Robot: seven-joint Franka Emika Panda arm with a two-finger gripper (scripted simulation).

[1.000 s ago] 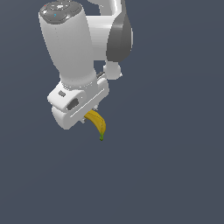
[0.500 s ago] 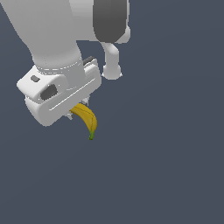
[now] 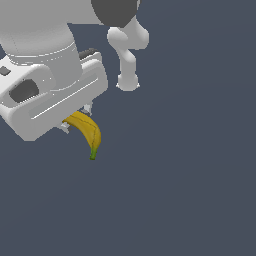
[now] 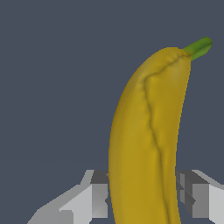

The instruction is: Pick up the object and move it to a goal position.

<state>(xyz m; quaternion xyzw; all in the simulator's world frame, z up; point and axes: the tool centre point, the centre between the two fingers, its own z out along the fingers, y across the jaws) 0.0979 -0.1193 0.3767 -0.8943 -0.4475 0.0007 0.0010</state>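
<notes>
Plain dark grey background, no goal marker that I can see. The gripper [image 3: 75, 117] is clamped on the banana [image 3: 88, 132], stem hanging down. Pickup looks done; carrying it to goal remains.

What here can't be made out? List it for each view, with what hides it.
- Exterior view: the bases of the claw fingers and the upper end of the banana, hidden under the white hand housing.
- Exterior view: the arm, cut off by the top and left edges.
- Wrist view: the banana's lower end and the outer parts of the fingers, cut off by the bottom edge.
- Both views: no goal marker shows anywhere.
</notes>
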